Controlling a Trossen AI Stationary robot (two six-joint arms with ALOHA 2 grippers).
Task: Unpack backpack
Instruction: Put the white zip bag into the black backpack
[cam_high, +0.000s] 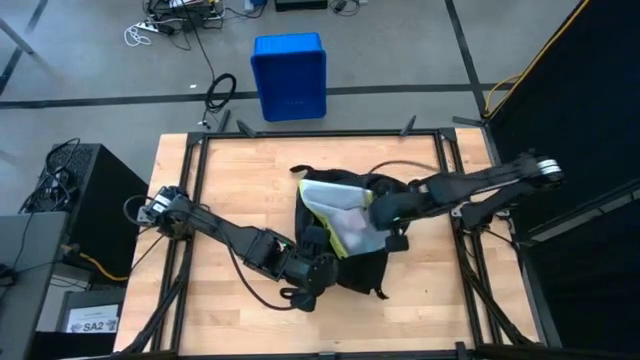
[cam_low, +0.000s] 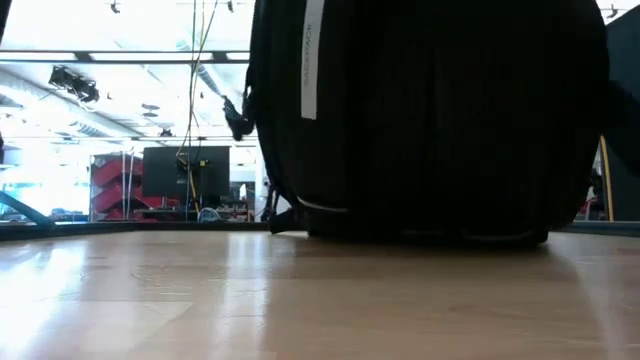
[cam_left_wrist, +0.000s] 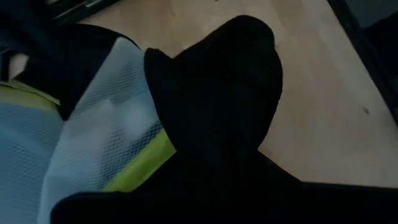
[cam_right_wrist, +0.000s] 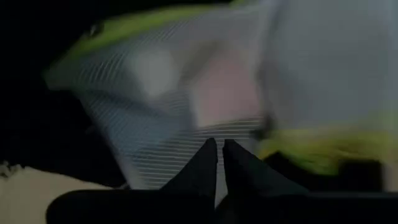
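Left arm: we see it reach from the table's left edge toward the middle, ending at the near left flank of the backpack (cam_high: 362, 262).
Left gripper (cam_high: 318, 268): we find its fingers pressed together; from above it sits against the black fabric at the bag's left side. In its wrist view a fold of black cloth (cam_left_wrist: 217, 106) fills the space ahead of it, so we cannot tell whether any cloth is pinched.
Mesh pouch (cam_high: 345, 212): just to the right of the left gripper, we see a pale mesh piece with a yellow-green edge lying in the bag's opened top. In the left wrist view the same mesh (cam_left_wrist: 99, 155) and its yellow-green edge lie beside the black fold.
Backpack: we place it at the middle of the wooden table (cam_high: 230, 190), between the two grippers, opened upward. In the low view it stands as a dark mass (cam_low: 430, 120) on the tabletop with a white strip down its left part.
Right gripper (cam_high: 378, 207): we see its fingers (cam_right_wrist: 205, 165) closed together, tips touching, right over the mesh pouch (cam_right_wrist: 180, 106) at the bag's opening; we cannot tell whether they nip the mesh.
Right arm: it comes in from the table's right edge.
Blue bin (cam_high: 289, 76): on the floor beyond the table's far edge, well apart from both grippers.
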